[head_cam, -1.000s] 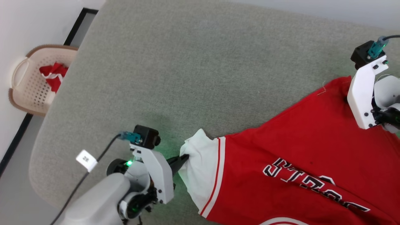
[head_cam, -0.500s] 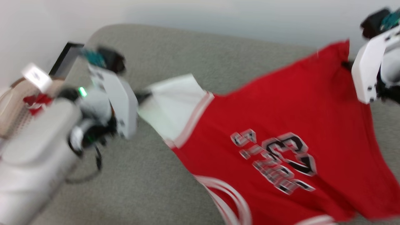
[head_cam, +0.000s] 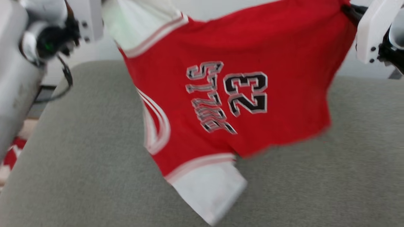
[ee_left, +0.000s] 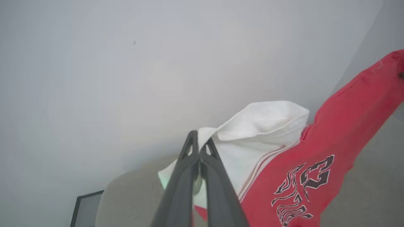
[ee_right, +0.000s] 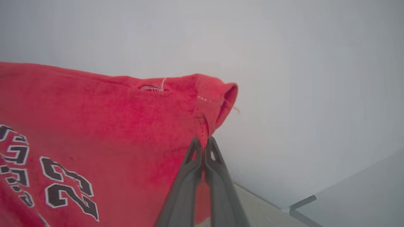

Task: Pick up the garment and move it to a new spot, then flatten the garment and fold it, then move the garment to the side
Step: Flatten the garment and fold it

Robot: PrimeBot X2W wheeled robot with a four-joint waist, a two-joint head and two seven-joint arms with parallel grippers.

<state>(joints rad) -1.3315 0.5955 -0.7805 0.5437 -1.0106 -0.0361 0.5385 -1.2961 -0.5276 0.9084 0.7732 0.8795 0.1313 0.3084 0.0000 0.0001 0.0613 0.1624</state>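
Observation:
The garment point(head_cam: 240, 94), a red jersey with white sleeves and a black-and-white "23", hangs in the air, stretched between both grippers above the grey cushioned surface point(head_cam: 79, 157). In the left wrist view my left gripper point(ee_left: 199, 146) is shut on the garment's point(ee_left: 284, 157) white sleeve. My right gripper point(ee_right: 203, 143) is shut on a red corner of the garment point(ee_right: 110, 126), by its hem. One white sleeve dangles at the bottom, close over the surface. In the head view the left wrist point(head_cam: 47, 41) is at the top left and the right wrist point(head_cam: 375, 31) at the top right.
A pale wall point(head_cam: 221, 6) rises behind the grey surface. At the lower left edge of the head view a basket point(head_cam: 9, 157) with red and white cloth peeks out beside the surface.
Both arms have risen and lifted the garment off the grey surface, so it now hangs spread between them. The head camera has tilted up as well.

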